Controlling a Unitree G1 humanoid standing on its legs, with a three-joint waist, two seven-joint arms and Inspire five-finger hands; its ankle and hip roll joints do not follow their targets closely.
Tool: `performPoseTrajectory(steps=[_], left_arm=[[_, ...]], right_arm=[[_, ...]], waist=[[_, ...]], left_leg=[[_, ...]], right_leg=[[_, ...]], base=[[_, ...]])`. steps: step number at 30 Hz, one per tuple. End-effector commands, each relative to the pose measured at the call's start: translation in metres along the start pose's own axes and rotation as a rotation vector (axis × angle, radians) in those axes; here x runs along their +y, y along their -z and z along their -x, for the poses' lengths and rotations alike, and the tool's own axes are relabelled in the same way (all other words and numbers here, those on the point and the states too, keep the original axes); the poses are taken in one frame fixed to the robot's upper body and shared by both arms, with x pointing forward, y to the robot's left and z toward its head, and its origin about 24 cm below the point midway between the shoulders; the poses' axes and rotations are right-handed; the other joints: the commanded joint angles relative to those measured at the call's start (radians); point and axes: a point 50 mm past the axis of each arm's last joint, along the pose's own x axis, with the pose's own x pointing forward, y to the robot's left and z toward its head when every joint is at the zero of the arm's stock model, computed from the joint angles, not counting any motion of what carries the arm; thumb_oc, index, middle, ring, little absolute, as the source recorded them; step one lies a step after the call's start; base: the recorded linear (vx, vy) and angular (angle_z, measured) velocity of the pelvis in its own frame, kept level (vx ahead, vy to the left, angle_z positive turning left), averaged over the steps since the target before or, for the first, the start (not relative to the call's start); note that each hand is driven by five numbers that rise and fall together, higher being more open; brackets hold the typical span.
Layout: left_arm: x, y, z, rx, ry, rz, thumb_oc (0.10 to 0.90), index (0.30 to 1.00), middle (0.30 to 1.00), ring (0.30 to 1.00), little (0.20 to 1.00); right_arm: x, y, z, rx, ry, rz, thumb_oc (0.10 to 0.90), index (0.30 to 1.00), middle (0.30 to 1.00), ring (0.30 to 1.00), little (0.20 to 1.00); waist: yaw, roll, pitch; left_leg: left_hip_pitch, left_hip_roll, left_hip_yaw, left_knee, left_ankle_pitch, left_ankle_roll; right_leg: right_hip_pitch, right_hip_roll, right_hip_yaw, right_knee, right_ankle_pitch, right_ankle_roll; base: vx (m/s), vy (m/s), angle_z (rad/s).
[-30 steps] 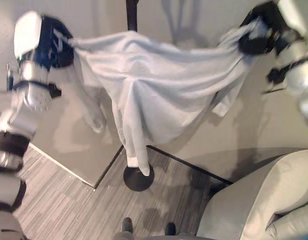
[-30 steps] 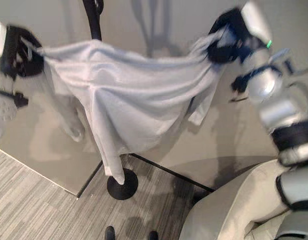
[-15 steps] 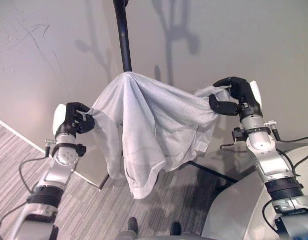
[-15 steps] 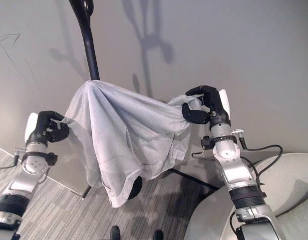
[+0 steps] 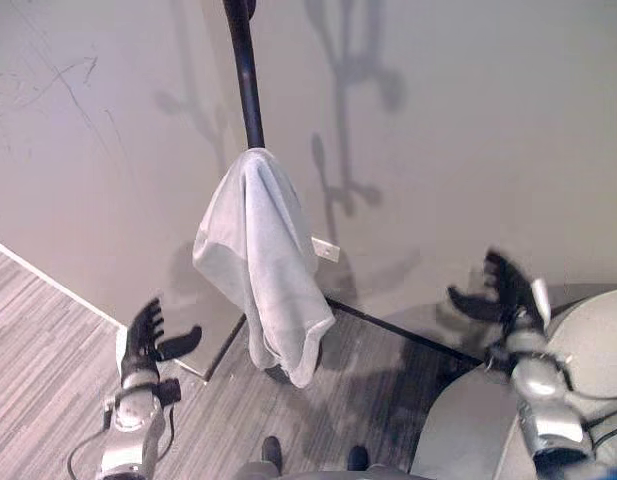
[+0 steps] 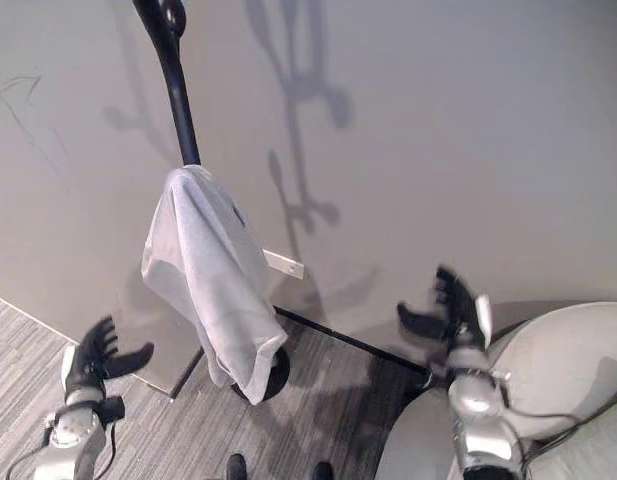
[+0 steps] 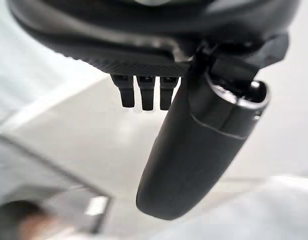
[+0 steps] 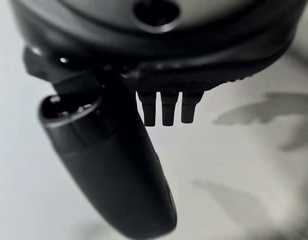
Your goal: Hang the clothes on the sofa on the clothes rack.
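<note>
A pale grey-white garment (image 5: 260, 262) hangs draped over the black pole of the clothes rack (image 5: 244, 75), falling down to near the rack's round base. My left hand (image 5: 148, 338) is low at the left, fingers straight and spread, holding nothing. My right hand (image 5: 505, 292) is low at the right above the sofa, also open and holding nothing. Both hands are well apart from the garment. In the left wrist view my thumb (image 7: 198, 145) and straight fingers (image 7: 144, 95) face a blank wall. The right wrist view shows that hand's thumb (image 8: 114, 175) the same way.
A light beige sofa (image 5: 588, 340) fills the lower right corner. The grey wall (image 5: 438, 120) stands right behind the rack, with a white plate (image 5: 326, 249) low on it. Striped grey floor (image 5: 48, 340) lies at the lower left.
Both hands have let go of the garment and dropped down and outward. The garment, spread wide between them before, now hangs narrow from the rack pole.
</note>
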Motion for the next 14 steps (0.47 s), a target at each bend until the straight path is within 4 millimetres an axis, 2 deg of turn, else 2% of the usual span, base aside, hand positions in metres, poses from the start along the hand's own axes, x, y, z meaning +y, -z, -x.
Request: performPoseTrajectory(steps=[1, 2, 3, 4, 5, 8, 10, 13, 14], left_arm=[[0.006, -0.033, -0.014, -0.137, 0.022, -0.014, 0.800, 0.900, 0.900, 0.900, 0.900], [0.000, -0.019, -0.011, -0.084, 0.047, -0.013, 0.800, 0.900, 0.900, 0.900, 0.900], [-0.012, 0.006, -0.003, 0.010, 0.106, -0.031, 0.800, 0.900, 0.900, 0.900, 0.900], [-0.012, 0.006, -0.003, 0.009, 0.106, -0.031, 0.800, 0.900, 0.900, 0.900, 0.900], [-0.022, 0.026, 0.004, 0.086, 0.159, -0.061, 0.800, 0.900, 0.900, 0.900, 0.900], [-0.037, 0.059, 0.012, 0.239, 0.210, -0.082, 0.800, 0.900, 0.900, 0.900, 0.900], [-0.041, 0.072, 0.016, 0.297, 0.236, -0.121, 0.800, 0.900, 0.900, 0.900, 0.900], [-0.048, 0.082, 0.019, 0.332, 0.313, -0.290, 0.800, 0.900, 0.900, 0.900, 0.900], [-0.050, 0.084, 0.019, 0.339, 0.331, -0.313, 0.800, 0.900, 0.900, 0.900, 0.900]], right_arm=[[0.017, -0.022, -0.008, -0.105, -0.084, -0.042, 0.800, 0.900, 0.900, 0.900, 0.900], [0.022, -0.009, -0.006, -0.050, -0.101, -0.028, 0.800, 0.900, 0.900, 0.900, 0.900], [0.034, 0.023, 0.002, 0.084, -0.128, -0.057, 0.800, 0.900, 0.900, 0.900, 0.900], [0.034, 0.023, 0.002, 0.084, -0.128, -0.058, 0.800, 0.900, 0.900, 0.900, 0.900], [0.044, 0.047, 0.010, 0.192, -0.150, -0.055, 0.800, 0.900, 0.900, 0.900, 0.900], [0.056, 0.084, 0.022, 0.368, -0.156, -0.069, 0.800, 0.900, 0.900, 0.900, 0.900], [0.057, 0.100, 0.028, 0.464, -0.139, -0.049, 0.800, 0.900, 0.900, 0.900, 0.900], [0.050, 0.134, 0.049, 0.657, -0.075, -0.077, 0.800, 0.900, 0.900, 0.900, 0.900], [0.049, 0.139, 0.054, 0.690, -0.065, -0.082, 0.800, 0.900, 0.900, 0.900, 0.900]], waist=[[0.015, -0.057, -0.045], [0.015, -0.055, -0.044], [0.014, -0.054, -0.040], [0.014, -0.054, -0.041], [0.015, -0.053, -0.036], [0.015, -0.052, -0.034], [0.013, -0.051, -0.036], [-0.001, -0.048, -0.042], [-0.003, -0.048, -0.042]], left_leg=[[0.063, 0.012, 0.034, 0.010, -0.148, -0.012], [0.061, 0.010, 0.033, 0.010, -0.147, -0.011], [0.054, 0.006, 0.029, 0.010, -0.143, -0.008], [0.053, 0.006, 0.029, 0.010, -0.143, -0.008], [0.051, 0.005, 0.028, 0.010, -0.142, -0.007], [0.048, 0.003, 0.027, 0.010, -0.139, -0.008], [0.046, 0.002, 0.026, 0.010, -0.139, -0.007], [0.051, 0.001, 0.026, 0.010, -0.142, -0.007], [0.053, 0.001, 0.027, 0.010, -0.143, -0.007]], right_leg=[[0.033, -0.150, -0.086, 0.009, -0.003, 0.114], [0.031, -0.151, -0.086, 0.009, -0.003, 0.114], [0.027, -0.154, -0.089, 0.009, 0.000, 0.113], [0.026, -0.154, -0.089, 0.009, 0.000, 0.113], [0.027, -0.155, -0.091, 0.009, 0.001, 0.114], [0.025, -0.155, -0.092, 0.009, 0.001, 0.113], [0.024, -0.155, -0.092, 0.009, 0.001, 0.113], [0.027, -0.153, -0.088, 0.009, 0.000, 0.112], [0.028, -0.153, -0.086, 0.009, 0.000, 0.112]], base=[[0.00, 0.000, 0.00], [0.00, 0.000, 0.00], [0.00, 0.000, 0.00], [-0.03, 0.019, 0.02], [0.00, 0.000, 0.00], [0.00, 0.000, 0.00], [0.00, 0.000, 0.00], [0.00, 0.007, 0.01], [0.00, 0.000, 0.00]])
